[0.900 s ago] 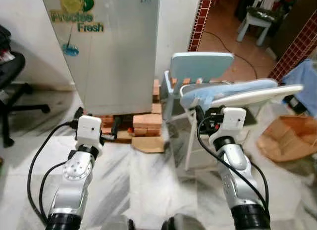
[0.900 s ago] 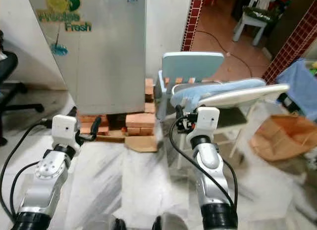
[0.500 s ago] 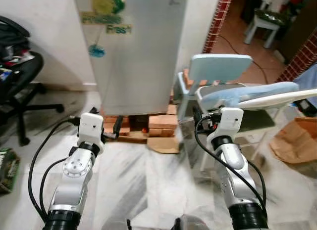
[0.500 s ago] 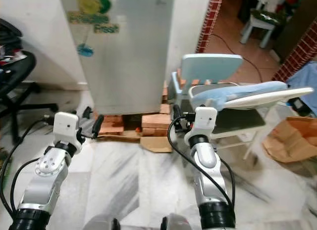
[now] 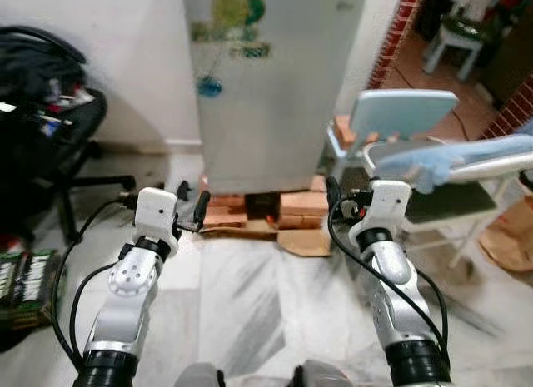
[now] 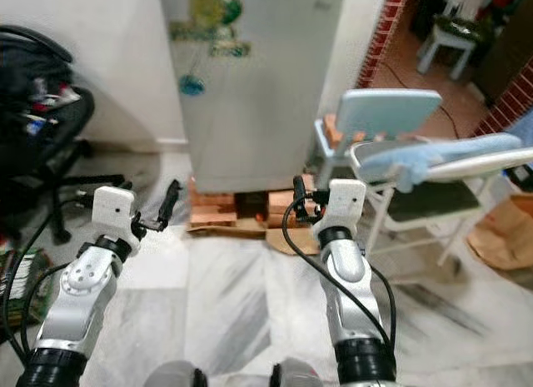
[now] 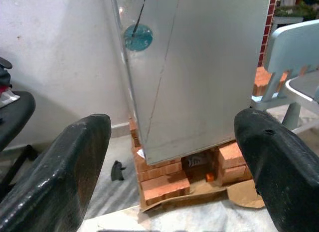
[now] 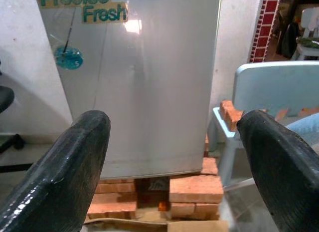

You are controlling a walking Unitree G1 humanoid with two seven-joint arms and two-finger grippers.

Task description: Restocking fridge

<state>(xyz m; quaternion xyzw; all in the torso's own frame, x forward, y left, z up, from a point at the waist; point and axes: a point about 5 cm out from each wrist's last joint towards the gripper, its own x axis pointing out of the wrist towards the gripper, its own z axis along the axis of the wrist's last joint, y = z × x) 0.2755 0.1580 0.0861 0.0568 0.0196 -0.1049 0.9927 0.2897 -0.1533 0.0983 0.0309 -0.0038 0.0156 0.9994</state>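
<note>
Silver fridge (image 5: 271, 79) is standing shut on bricks (image 5: 304, 204), dead ahead. Left tool (image 5: 191, 205) and right tool (image 8: 169, 157) are both hanging released, carrying nothing. Looks like the approach step; next move needs closing in and finding the door edge.

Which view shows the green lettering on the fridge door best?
The right wrist view: the lettering reads sharply as "Fresh" on the fridge. Both eye views show it blurred; the left wrist view catches just its bottom edge.
</note>
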